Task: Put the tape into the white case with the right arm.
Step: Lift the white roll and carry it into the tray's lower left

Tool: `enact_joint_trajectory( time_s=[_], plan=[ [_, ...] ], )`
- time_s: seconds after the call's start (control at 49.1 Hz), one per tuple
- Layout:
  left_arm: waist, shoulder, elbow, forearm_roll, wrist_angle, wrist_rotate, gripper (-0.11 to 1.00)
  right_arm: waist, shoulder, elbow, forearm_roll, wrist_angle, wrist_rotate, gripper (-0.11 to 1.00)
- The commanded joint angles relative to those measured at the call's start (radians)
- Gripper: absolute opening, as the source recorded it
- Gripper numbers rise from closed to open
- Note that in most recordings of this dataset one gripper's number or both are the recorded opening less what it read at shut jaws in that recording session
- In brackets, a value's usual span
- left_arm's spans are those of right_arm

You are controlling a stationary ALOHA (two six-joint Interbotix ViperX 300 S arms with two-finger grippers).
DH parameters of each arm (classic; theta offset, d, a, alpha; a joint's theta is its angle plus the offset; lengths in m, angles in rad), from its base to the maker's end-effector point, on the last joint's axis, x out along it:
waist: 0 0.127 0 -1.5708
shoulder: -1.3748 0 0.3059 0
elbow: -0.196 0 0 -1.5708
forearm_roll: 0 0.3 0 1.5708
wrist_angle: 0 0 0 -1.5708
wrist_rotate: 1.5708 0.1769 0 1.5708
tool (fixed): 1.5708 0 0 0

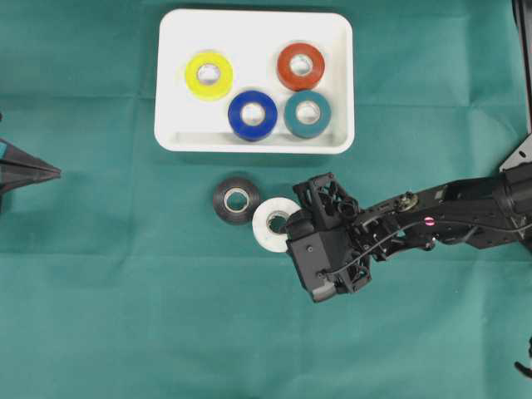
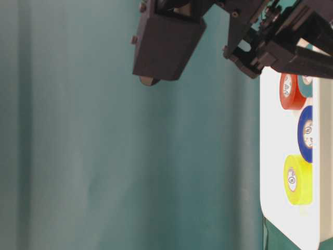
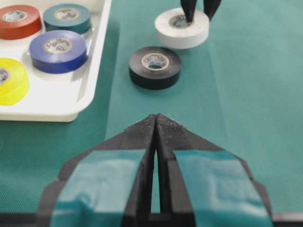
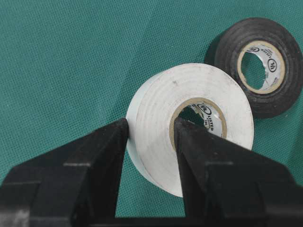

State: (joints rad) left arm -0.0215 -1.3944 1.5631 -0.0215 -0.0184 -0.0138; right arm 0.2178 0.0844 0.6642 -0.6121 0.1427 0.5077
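A white tape roll [image 4: 189, 118] hangs tilted just above the green cloth, and my right gripper [image 4: 151, 130] is shut on its wall, one finger inside the core and the other on the outer rim. The same white tape roll [image 1: 271, 223] is just below the white case [image 1: 253, 29], with the right gripper [image 1: 291, 233] at its right side. The white roll [image 3: 182, 27] shows far ahead in the left wrist view. A black tape roll [image 1: 235, 199] lies beside it to the left. My left gripper [image 3: 155, 118] is shut and empty, resting at the left edge [image 1: 50, 173].
The white case holds a yellow roll [image 1: 209, 75], a red roll [image 1: 300, 66], a blue roll [image 1: 252, 114] and a teal roll [image 1: 307, 114]. The right arm [image 1: 449, 216] stretches in from the right edge. Green cloth [image 1: 125, 316] covers the table.
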Motion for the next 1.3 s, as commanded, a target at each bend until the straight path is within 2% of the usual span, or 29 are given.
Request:
enact_joint_trajectory(
  time_s=[0.0, 0.183, 0.428, 0.713, 0.917, 1.284],
  plan=[
    [0.002, 0.008, -0.012, -0.002, -0.005, 0.002, 0.0, 0.009, -0.031, -0.018, 0.003, -0.005, 0.003, 0.02],
    [0.003, 0.008, -0.012, -0.002, -0.005, 0.0, 0.0, 0.017, -0.026, -0.049, 0.003, -0.032, 0.005, 0.02],
    [0.002, 0.008, -0.014, -0.002, -0.005, 0.002, 0.0, 0.017, 0.06, -0.144, 0.003, -0.091, 0.005, 0.02],
    [0.002, 0.008, -0.012, -0.002, -0.005, 0.002, 0.0, 0.017, 0.155, -0.282, 0.0, -0.08, -0.002, 0.02],
    [0.002, 0.008, -0.012, -0.002, -0.005, 0.0, 0.0, 0.009, 0.179, -0.313, 0.0, -0.058, 0.002, 0.02],
    [0.002, 0.008, -0.012, -0.002, -0.005, 0.002, 0.0, -0.101, 0.178, -0.345, 0.0, -0.02, -0.002, 0.02]
  ],
)
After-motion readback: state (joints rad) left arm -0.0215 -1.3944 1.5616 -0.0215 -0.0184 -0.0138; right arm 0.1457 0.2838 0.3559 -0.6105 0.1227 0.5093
